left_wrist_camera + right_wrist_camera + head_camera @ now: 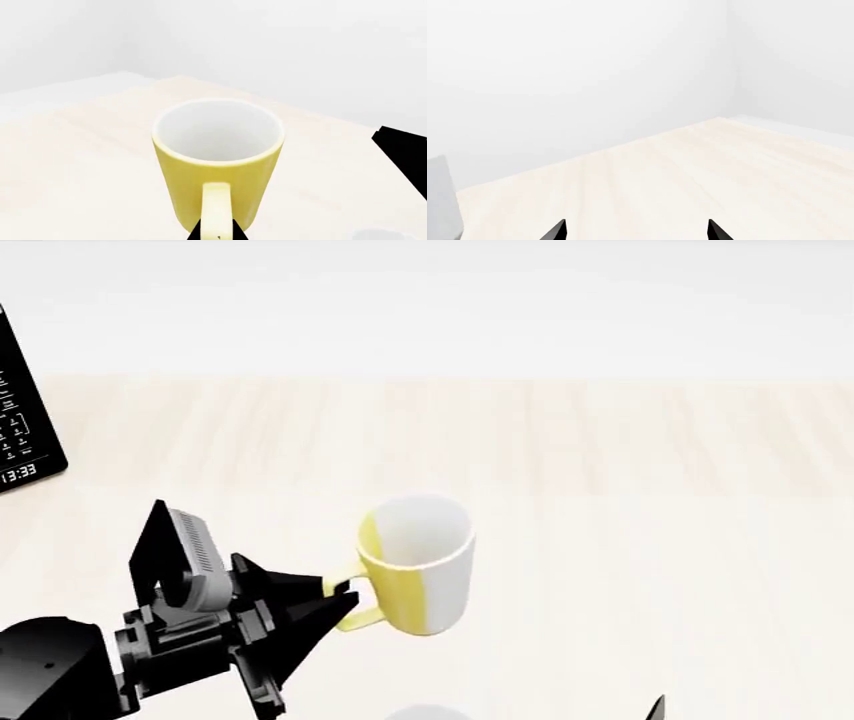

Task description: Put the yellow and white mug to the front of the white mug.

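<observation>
1. The table [641,470] is a pale wood-grain surface that fills most of the head view, and every place below is given relative to it.
2. A black device [24,410] with white digits stands at the table's far left edge.
3. The left gripper [336,602] reaches in from the table's near left side. Its dark fingers [300,615] are closed around the yellow handle of the yellow and white mug [416,575], pinching it from both sides.
4. The yellow and white mug sits upright near the table's front centre, its long axis vertical and its open mouth facing up. The handle points back toward the robot's left, into the gripper. The yellow half faces that side and the white half faces right. Whether its base touches the table cannot be told.
5. The right gripper [637,231] shows only two dark fingertips [555,231] set wide apart above bare table, holding nothing.
6. A sliver of pale rim at the table's near edge is likely the white mug [427,712]; too little shows to tell its orientation.
</observation>
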